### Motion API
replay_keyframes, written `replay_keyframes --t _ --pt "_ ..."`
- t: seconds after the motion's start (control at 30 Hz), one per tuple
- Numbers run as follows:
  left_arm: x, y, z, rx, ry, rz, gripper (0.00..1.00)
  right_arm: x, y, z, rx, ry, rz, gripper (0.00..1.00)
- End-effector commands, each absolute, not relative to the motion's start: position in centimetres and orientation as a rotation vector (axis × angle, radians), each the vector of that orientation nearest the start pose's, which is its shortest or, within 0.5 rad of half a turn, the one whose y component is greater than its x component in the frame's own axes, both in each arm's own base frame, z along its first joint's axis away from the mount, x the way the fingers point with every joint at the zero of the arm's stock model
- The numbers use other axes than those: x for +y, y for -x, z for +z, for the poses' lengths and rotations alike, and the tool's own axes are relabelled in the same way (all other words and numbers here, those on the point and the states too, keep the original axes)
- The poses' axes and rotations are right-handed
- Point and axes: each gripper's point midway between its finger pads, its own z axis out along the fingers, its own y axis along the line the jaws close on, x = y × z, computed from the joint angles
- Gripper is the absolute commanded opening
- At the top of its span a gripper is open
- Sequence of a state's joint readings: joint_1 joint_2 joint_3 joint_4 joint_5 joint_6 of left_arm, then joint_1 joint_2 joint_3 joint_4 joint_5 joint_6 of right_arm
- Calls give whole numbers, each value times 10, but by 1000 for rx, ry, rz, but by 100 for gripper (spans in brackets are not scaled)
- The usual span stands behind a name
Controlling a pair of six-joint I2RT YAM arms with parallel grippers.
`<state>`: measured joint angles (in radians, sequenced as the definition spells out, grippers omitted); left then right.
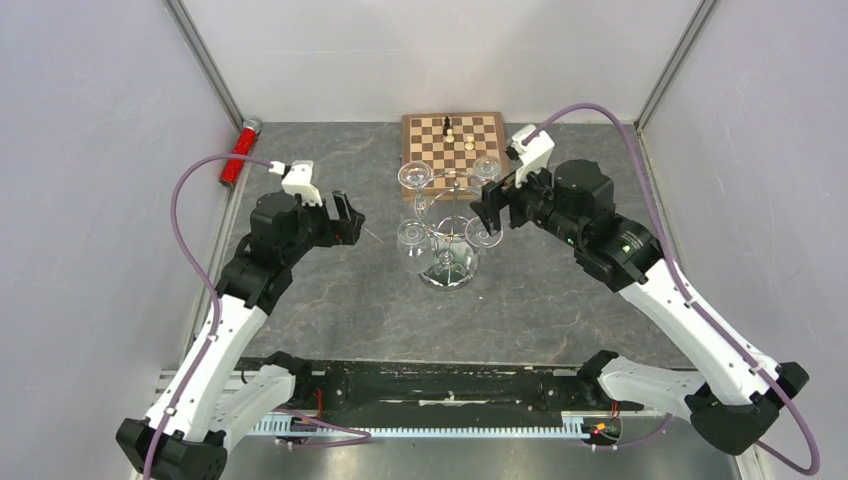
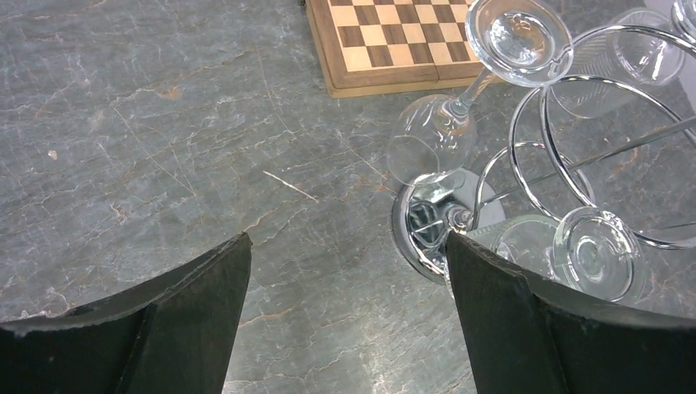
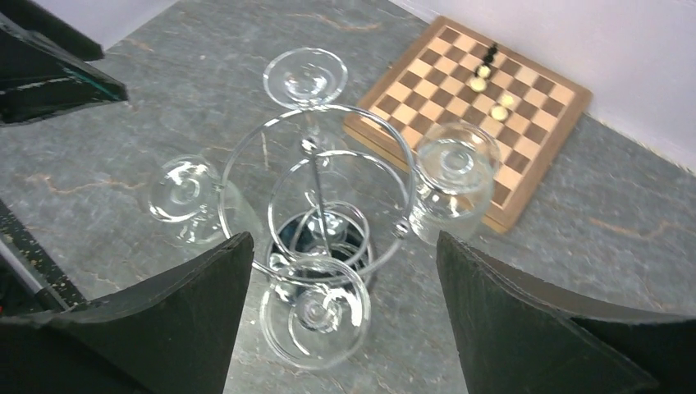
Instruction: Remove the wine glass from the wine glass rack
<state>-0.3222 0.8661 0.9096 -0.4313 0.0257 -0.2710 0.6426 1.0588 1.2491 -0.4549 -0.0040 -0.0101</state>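
In the approach, we hold the left claw (image 1: 348,215) and right claw (image 3: 343,242) spread wide and empty either side of the wine glass rack (image 1: 447,235) on the table (image 1: 330,290), the right seemingly lined up on the nearest hanging wine glass (image 3: 314,312), which it must next clasp and unhook.

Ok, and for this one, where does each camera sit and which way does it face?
Top external: above and behind the bases, looking down on the wine glass rack and the chessboard; the left arm and the right arm both show.
Left wrist: on the left arm, left of the rack, looking down at its base; its own open jaws at the bottom.
Right wrist: above the rack, facing down; its own open jaws at the bottom.
Shared: all three see the rack and the chessboard.
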Motion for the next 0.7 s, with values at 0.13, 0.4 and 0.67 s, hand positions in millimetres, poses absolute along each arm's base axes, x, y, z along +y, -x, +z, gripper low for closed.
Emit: replay_keyframes --t 0.13,0.4,0.67 --pt "-110 -285 268 1911 -25 -438 94 219 -277 371 1710 573 420 83" --pt "-115 -283 269 1914 -36 -470 93 195 -264 356 1866 369 425 74" --pt "-115 -279 271 1905 -33 -481 93 190 -249 336 1965 197 518 69"
